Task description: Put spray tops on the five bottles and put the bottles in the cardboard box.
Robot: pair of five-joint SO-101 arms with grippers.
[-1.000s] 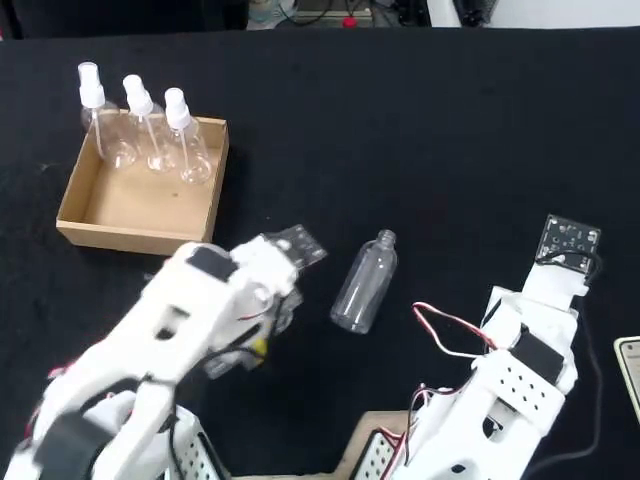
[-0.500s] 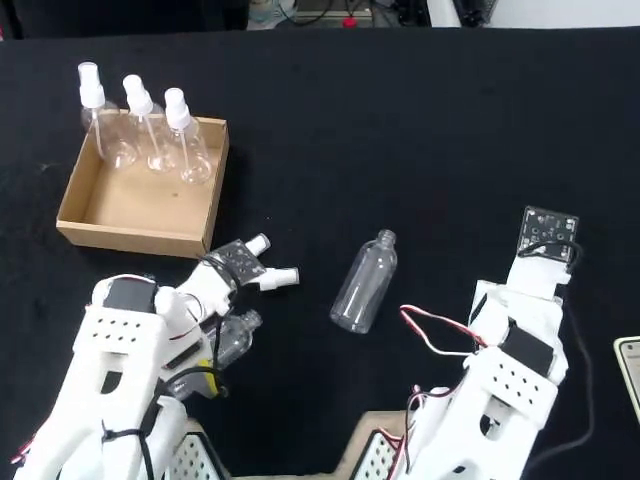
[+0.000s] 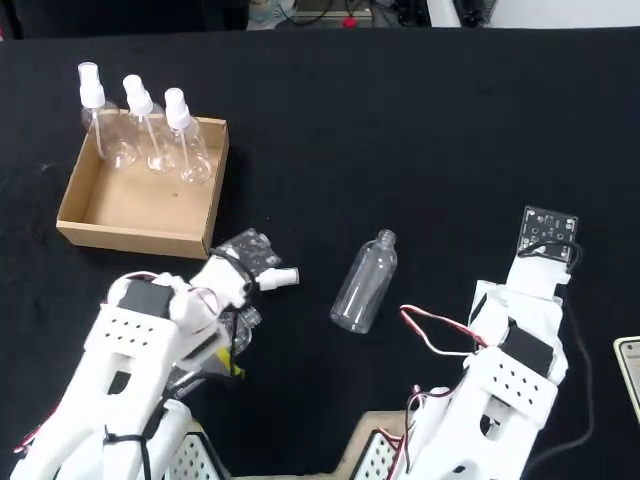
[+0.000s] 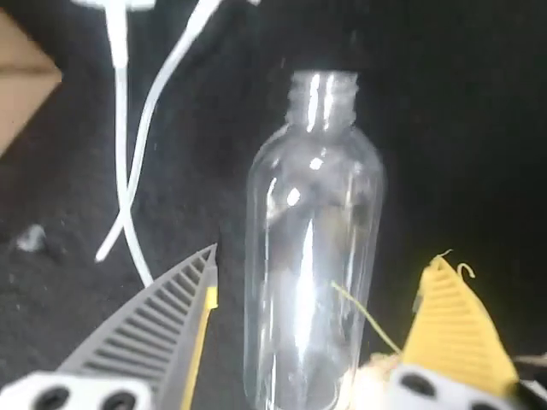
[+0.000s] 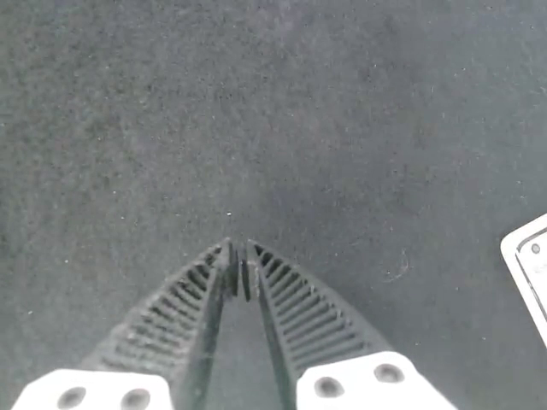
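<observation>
Under your left arm, the left gripper (image 4: 325, 256) stands wide with a topless bottle (image 4: 312, 213) lying between its fingers on the black table (image 3: 420, 130). A strip of cloth shows between the grey finger (image 4: 162, 316) and the bottle's side, so it is not clamped. To the left of the bottle, two white tubes (image 4: 120, 128) cross on the cloth. From above, a spray top (image 3: 283, 277) lies beside that arm's wrist.

On your other side, the right gripper (image 5: 239, 248) is pinched closed on nothing, low over the table, with the corner of a white object (image 5: 526, 265) near it at the table's right edge.

Between the arms, a little farther out, a second bottle (image 3: 365, 285) lies on its side with no top, neck pointing away from you. It is near the spray top but well apart from the right arm and the box (image 3: 140, 235).

That box sits just beyond your left arm, its near wall facing you. Three capped bottles (image 3: 150, 135) stand along its far wall, tops above the rim, and cardboard floor shows in front of them.
</observation>
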